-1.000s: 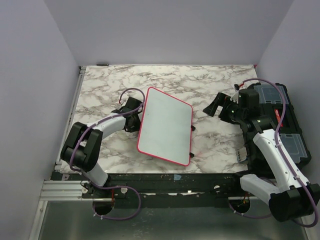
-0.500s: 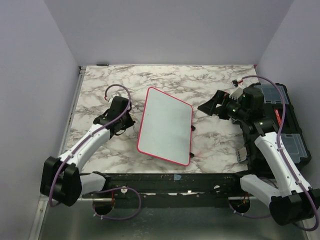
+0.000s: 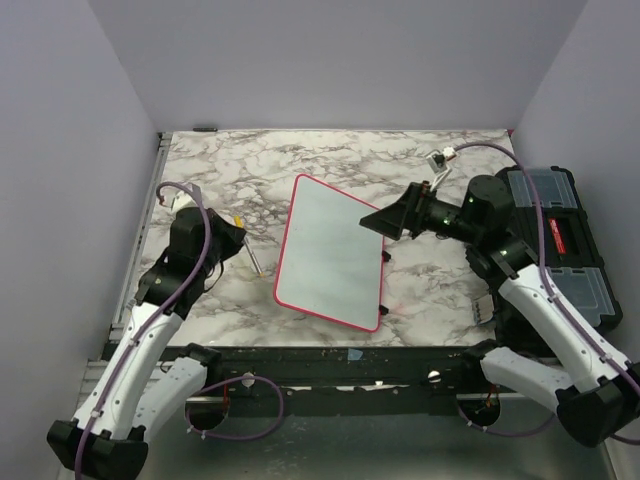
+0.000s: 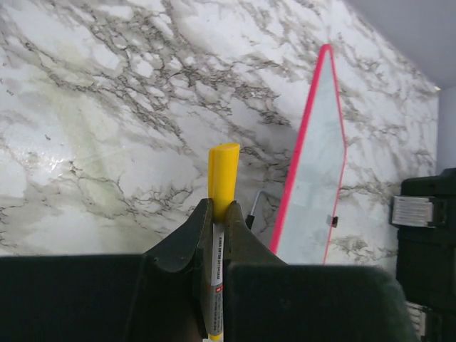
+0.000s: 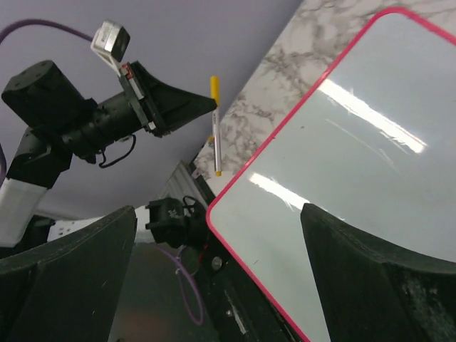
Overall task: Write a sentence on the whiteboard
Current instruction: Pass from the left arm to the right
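The whiteboard (image 3: 330,252), white with a pinkish-red frame, stands propped up at a slant at the middle of the marble table. It also shows in the left wrist view (image 4: 317,178) and the right wrist view (image 5: 356,164). Its surface looks blank, and no sentence shows on it. My left gripper (image 3: 235,232) is left of the board and apart from it. It is shut on a yellow-capped marker (image 4: 223,174), whose cap sticks out past the fingertips (image 4: 239,221). The right wrist view shows the marker (image 5: 216,135) held above the table. My right gripper (image 3: 385,220) is open and empty above the board's upper right corner.
A black toolbox (image 3: 560,240) stands at the table's right edge, behind my right arm. A thin grey rod with a black end (image 4: 251,208) lies on the table beside the board's left edge. Small black clips (image 3: 386,257) sit on the board's right edge.
My left arm has pulled back to the left, away from the board's left edge, with the marker. My right gripper has swung left from beside the toolbox to over the board's corner.
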You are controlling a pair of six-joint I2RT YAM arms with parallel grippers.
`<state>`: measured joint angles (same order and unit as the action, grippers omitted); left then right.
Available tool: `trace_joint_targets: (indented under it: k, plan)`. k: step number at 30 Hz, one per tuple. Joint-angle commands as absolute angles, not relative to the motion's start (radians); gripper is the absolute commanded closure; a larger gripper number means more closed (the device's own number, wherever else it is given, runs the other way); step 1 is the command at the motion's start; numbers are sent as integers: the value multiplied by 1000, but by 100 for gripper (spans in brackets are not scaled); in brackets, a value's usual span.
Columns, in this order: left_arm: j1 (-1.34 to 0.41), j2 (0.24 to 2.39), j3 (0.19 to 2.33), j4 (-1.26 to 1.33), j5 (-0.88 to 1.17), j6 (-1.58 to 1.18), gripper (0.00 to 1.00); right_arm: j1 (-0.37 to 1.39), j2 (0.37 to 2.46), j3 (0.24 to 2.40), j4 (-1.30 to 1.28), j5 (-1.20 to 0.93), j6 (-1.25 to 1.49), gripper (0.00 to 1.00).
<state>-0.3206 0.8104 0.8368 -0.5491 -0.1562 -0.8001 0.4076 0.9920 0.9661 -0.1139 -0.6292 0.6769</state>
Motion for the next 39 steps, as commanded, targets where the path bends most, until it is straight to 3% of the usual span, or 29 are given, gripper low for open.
trace_joint_targets:
  k: [1,13,22,33,36,39]
  plan:
    - [-314,711,902,-562,-97,-799,100,537,1062,967,61,-639,722,0]
    - [-316,622,881,-321,115,-911,100,839,1318,1072,271,-561,719,20]
    - [-316,573,798,-138,232,-972,100,891,1451,1124,389,-563,775,26]
    - [-316,523,720,-21,260,-1034,100,906,1535,1149,532,-614,859,45]
    - [-317,510,701,8,250,-1048,100,914,1536,1148,549,-621,869,58]
    - [-316,492,668,65,254,-1060,100,918,1523,1145,540,-608,875,89]
